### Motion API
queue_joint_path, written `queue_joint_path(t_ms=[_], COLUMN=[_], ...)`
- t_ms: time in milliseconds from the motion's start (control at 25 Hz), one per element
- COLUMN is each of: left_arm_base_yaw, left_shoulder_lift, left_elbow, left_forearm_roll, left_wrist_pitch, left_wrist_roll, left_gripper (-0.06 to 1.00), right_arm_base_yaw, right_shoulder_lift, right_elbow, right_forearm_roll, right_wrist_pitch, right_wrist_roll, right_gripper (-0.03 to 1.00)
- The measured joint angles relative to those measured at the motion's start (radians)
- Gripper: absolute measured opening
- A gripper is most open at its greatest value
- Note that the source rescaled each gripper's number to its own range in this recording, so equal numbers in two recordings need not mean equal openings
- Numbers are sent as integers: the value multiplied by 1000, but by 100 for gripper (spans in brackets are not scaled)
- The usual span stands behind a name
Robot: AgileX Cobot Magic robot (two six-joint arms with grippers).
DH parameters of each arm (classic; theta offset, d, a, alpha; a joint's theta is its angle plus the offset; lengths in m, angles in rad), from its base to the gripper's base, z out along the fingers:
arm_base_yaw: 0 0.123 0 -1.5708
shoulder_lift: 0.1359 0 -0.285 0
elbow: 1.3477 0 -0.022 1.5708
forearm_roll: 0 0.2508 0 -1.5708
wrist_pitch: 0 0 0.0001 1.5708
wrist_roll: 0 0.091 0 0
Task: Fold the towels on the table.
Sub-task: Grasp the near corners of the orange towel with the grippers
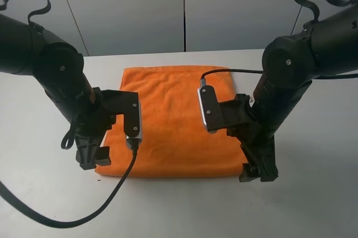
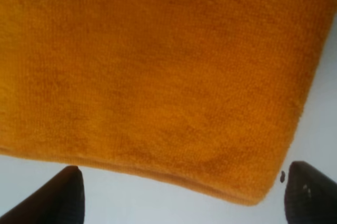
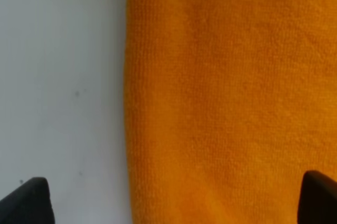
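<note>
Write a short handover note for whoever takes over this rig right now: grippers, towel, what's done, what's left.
Left gripper: open and empty, at the near left corner of the bright orange fuzzy square towel.
Right gripper: open and empty, at the towel's near right corner, straddling its side edge.
Towel: spread flat on the plain white table, between the two arms.
Done: no fold visible; neither corner is gripped.
Left: grasp the near corners and fold the towel.

Towel (image 1: 173, 120) recorded as uniform bright orange, table (image 1: 313, 204) matte white, 1 dark speck (image 2: 283, 176) noted on it, left arm (image 1: 56, 75) and right arm (image 1: 296, 64) black, cable (image 1: 112, 199) black, wall panels (image 1: 128, 8) pale grey
</note>
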Motion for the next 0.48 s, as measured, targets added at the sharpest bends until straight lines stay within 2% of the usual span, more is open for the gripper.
queue_joint_path(t_ms=[200,480], left_arm_base_yaw=[0,0], left_shoulder_lift=[0,0], left_elbow=[47,49], left_forearm_roll=[-1,-3], left_wrist_pitch=[-75,-92], left_wrist_roll=[-12,-37], left_gripper=[98,98], right_arm_base_yaw=[0,0], right_shoulder_lift=[21,55], right_elbow=[2,2], right_forearm_roll=[-37,-58], right_wrist_pitch=[-2,-27], right_wrist_roll=[2,2], right_gripper=[100,100])
